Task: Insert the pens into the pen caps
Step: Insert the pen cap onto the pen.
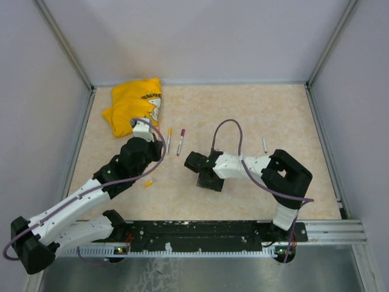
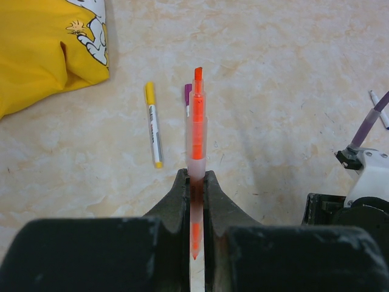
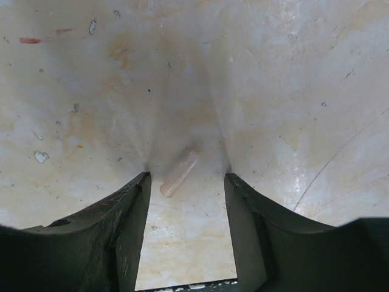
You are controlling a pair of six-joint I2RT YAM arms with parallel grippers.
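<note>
The small, pale translucent plastic pen cap [image 3: 179, 174] is lying on the beige table [image 3: 285, 85] and is being straddled by the right gripper [image 3: 186, 177], whose jaws are standing apart and touching nothing. Its long axis is running slantwise, leaning slightly off the fingers' line, so a small wrist turn is probably being called for. The orange-red translucent pen [image 2: 196, 131] is being clamped by the left gripper [image 2: 196, 176], with its tip pointing forward.

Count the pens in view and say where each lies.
4: an orange pen in the left gripper; a yellow-capped pen and purple-tipped pen side by side just beyond it; a white pen far right. Others may hide under the arms.
</note>
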